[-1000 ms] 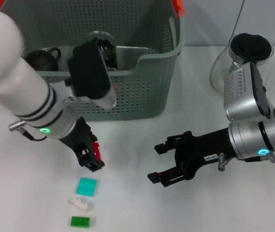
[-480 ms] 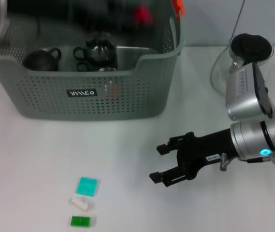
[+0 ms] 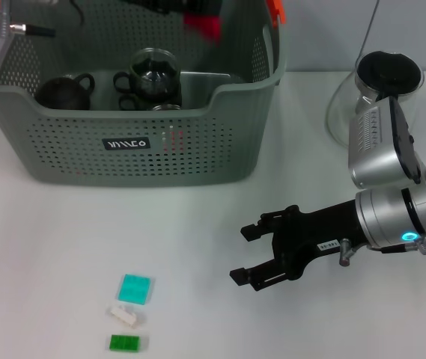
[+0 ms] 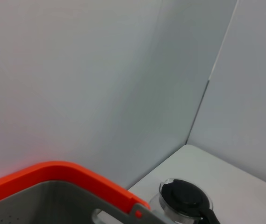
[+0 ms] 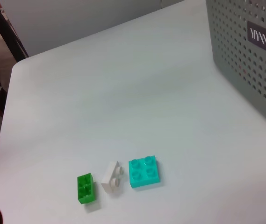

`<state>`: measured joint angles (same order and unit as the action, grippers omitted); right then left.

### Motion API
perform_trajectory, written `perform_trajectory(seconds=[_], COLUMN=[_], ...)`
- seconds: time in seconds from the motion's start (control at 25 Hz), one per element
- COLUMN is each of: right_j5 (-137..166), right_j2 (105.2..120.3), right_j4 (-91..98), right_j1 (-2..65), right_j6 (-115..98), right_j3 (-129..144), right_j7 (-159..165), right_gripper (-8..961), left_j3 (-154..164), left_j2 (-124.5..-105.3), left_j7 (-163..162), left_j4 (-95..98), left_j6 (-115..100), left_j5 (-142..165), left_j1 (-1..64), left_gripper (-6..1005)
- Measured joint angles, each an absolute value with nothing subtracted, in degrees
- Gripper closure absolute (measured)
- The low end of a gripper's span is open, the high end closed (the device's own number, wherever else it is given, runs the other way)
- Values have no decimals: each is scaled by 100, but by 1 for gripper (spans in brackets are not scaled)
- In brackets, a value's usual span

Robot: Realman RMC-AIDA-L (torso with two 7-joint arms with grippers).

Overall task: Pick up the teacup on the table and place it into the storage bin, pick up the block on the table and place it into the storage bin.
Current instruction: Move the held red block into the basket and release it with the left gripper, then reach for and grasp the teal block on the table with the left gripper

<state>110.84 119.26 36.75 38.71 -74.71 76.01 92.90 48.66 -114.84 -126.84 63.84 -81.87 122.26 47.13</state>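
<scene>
The grey-green storage bin (image 3: 198, 161) stands at the back left, and its perforated wall (image 5: 245, 60) also fills a corner of the right wrist view. Inside it sit a dark teacup (image 3: 64, 90) and a glass cup (image 3: 155, 73). A teal block (image 3: 135, 288) (image 5: 144, 171), a white block (image 3: 125, 315) (image 5: 112, 177) and a green block (image 3: 124, 342) (image 5: 86, 188) lie in a row on the table near the front. My right gripper (image 3: 242, 253) hovers open to the right of the blocks, with nothing in it. Only a blurred part of my left gripper (image 3: 201, 22) shows, above the bin's far rim.
A glass jug with a black lid (image 3: 381, 82) (image 4: 186, 199) stands at the back right, behind my right arm. The bin's orange handle clip (image 4: 62, 175) shows in the left wrist view. The table's edge (image 5: 11, 93) shows beyond the blocks in the right wrist view.
My left arm has swung from in front of the bin, near the blocks, up and back over the bin's far rim. The right gripper has barely shifted. The blocks have not moved.
</scene>
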Motion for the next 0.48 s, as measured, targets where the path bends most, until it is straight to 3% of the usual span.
perform_trajectory(seconds=[0.04,0.16,0.48], right_j5=[11083,11083,11082], right_j2=[11928,11927,11923], right_j4=[3676,3676,3676], right_j1=[3870,3870,3872], right_j6=[-7471,-7471,-7542], right_j3=[7603,7609,7587], right_j7=[9290,9290,9290], right_gripper=[70,70,70], left_j3=[4872,4855,4818], left_j2=[-11488,-11496,-11733], left_j7=[-12689,-12701,-12435], left_j4=[6418,6612,8674], left_j6=[-8176,-8257,-10028], left_j5=[12246,12237,11111], left_j1=[4697,4616,3631], left_gripper=[333,139,72])
